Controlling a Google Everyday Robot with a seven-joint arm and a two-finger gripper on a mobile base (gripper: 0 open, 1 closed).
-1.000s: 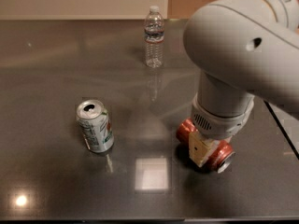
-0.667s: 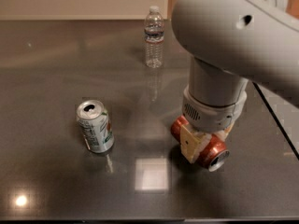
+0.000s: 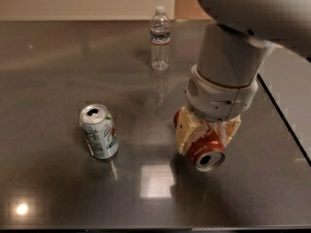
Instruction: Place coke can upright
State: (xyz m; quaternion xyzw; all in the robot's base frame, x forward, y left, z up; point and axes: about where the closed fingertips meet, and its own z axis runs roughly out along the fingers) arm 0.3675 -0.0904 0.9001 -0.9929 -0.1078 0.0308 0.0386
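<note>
claw with coke can, slightly farther left

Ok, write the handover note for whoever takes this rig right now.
Pincer: right of centre, low over the table, shut around the coke can.
Coke can: on its side in the pincer, one silver end facing the camera. It is clear of the table.
Other things: a silver-and-green can stands upright to the left, well apart. A water bottle stands upright at the back.
Done: the coke can is grasped.
Left: turn it upright, set it on the table, let go.
</note>
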